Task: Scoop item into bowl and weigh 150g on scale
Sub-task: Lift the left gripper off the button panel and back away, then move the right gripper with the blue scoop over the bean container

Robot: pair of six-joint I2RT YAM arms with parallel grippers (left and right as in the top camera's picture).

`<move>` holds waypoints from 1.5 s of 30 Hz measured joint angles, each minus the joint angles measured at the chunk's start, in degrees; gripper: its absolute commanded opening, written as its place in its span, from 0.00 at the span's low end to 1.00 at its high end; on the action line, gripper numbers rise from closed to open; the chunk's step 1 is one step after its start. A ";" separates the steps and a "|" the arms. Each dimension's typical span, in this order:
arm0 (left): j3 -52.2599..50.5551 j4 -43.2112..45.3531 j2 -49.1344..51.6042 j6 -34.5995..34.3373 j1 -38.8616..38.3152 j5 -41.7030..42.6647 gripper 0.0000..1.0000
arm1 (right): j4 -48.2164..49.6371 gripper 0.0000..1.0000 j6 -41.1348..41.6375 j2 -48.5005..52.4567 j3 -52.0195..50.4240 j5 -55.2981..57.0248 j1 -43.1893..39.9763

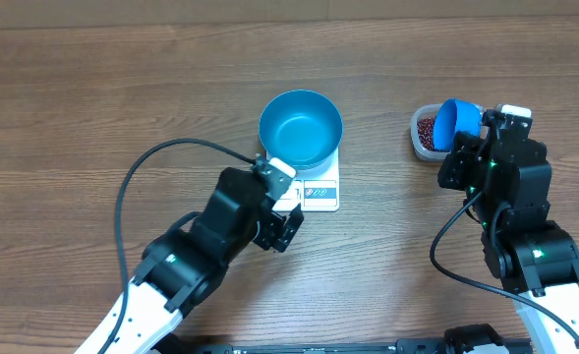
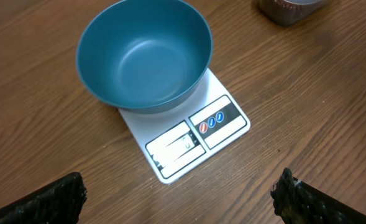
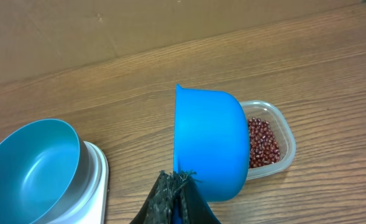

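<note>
Left gripper [image 1: 287, 224] is noted spread wide at centre frame, just below the scale [image 1: 320, 193] on which the bowl [image 1: 301, 128] is set; right gripper [image 3: 178, 186] is pinched on a scoop [image 3: 210, 143], held above the tub [image 3: 286, 142] of beans [image 3: 262, 142], upper right.

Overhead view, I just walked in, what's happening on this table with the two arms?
The right claw is shut on the handle of a small blue scoop, holding it tipped on its side just above the clear tub of red-brown beans. The blue bowl sits on the white scale and is empty, so no beans have gone in yet. The left claw is wide open in front of the scale, holding nothing.
</note>
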 measured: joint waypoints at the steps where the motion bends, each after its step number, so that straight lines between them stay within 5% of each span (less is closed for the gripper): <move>1: 0.00 -0.42 -0.61 -0.13 0.17 0.07 1.00 | 0.00 0.04 0.02 0.00 0.00 0.00 0.00; 12: 0.00 -1.29 -8.76 -0.15 3.91 1.05 0.99 | -0.02 0.04 0.04 0.00 0.00 -0.11 0.00; 21: 0.00 -1.31 -8.70 3.41 9.66 6.38 1.00 | -0.04 0.04 0.02 0.00 0.00 -0.11 0.00; 45: 0.00 0.11 -1.81 5.25 9.68 7.98 1.00 | -0.04 0.04 0.02 0.00 0.00 -0.13 0.00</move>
